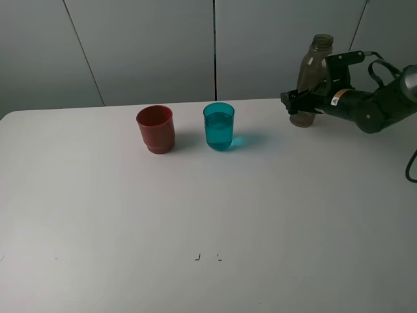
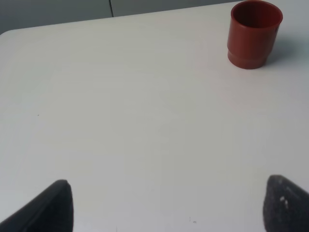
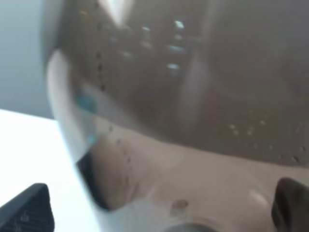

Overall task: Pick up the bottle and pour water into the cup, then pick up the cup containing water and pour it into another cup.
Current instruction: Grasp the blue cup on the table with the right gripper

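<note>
Bottle [image 3: 193,96] fills the right wrist cam, smoky wall w/ droplets inside, too close to see its outline. R gripper [image 1: 300,103] straddles it low down, jaws spread wide. On one side a strip of white table shows between tip and bottle wall. The other tip sits at the frame edge, so contact there I can't tell. Only the high cam gives the whole picture: bottle [image 1: 311,70] upright at the far right, base on the table [image 1: 195,215], open neck up, very near the far edge w/ grey wall panels [image 1: 150,45] behind.

Teal cup [image 1: 219,127] stands far-centre, well left of the bottle, and looks to hold water, w/ a level line below the rim. Red cup [image 1: 156,129] is just left of it; they are near but apart. Teal cup appears in the R wrist view only, as a faint patch through the bottle wall.

L wrist cam shows what the high cam doesn't: L gripper [image 2: 171,208], jaws wide w/ only tabletop between the tips. Red cup [image 2: 254,34] is well ahead of it and empty inside as far as seen. L arm is out of the high view.

Room: a broad stretch of white top runs from the cups to the near edge, carrying only two tiny dark marks [image 1: 197,257] near-centre. Far-left table corner is rounded. There is a gap between the teal cup and the R gripper.
</note>
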